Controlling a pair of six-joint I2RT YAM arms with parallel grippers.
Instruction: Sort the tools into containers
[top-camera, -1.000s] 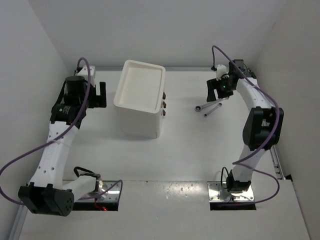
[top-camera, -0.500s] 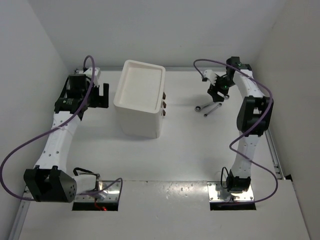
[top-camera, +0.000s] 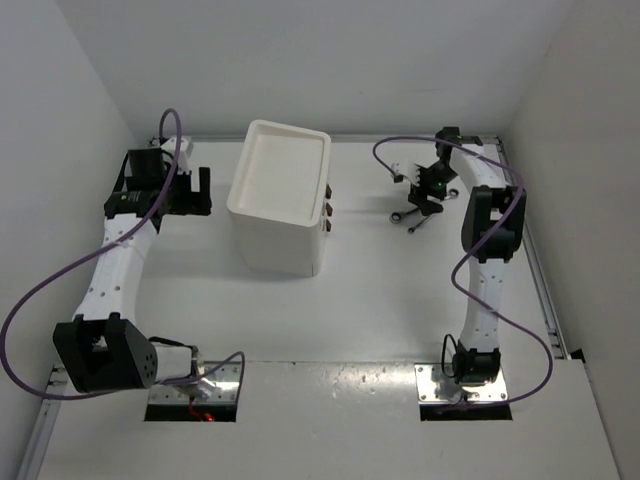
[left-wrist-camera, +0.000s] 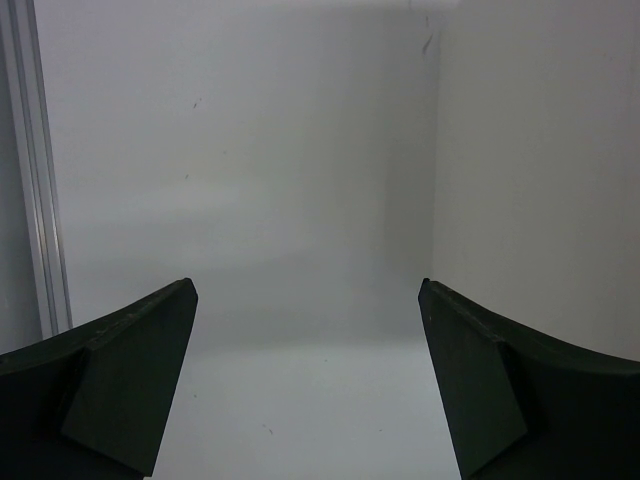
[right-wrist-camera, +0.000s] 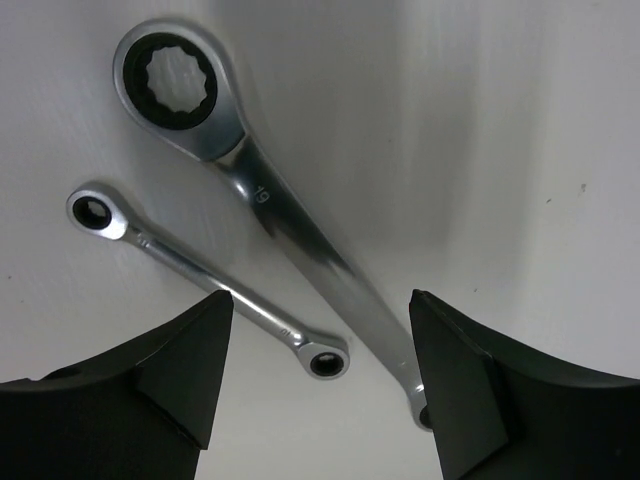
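Two silver wrenches (top-camera: 412, 218) lie side by side on the table at the back right. In the right wrist view the large wrench (right-wrist-camera: 262, 195) and the small wrench (right-wrist-camera: 190, 268) lie just below my open, empty right gripper (right-wrist-camera: 320, 305), which hovers right over them (top-camera: 428, 196). The white cabinet (top-camera: 278, 200) with a tray top and dark red-brown drawer handles (top-camera: 327, 209) stands mid-table. My left gripper (top-camera: 200, 192) is open and empty to the left of the cabinet; its view shows open jaws (left-wrist-camera: 307, 290) over bare table. Both pliers and the screwdriver are out of view.
A metal rail (left-wrist-camera: 40, 200) runs along the table's left edge. A white upright face (left-wrist-camera: 540, 170) fills the right of the left wrist view. White walls close in the table on three sides. Purple cables loop from both arms.
My right arm has turned and lowered its gripper closer over the wrenches. My left arm has lowered its gripper a little. The wrenches and cabinet have not moved.
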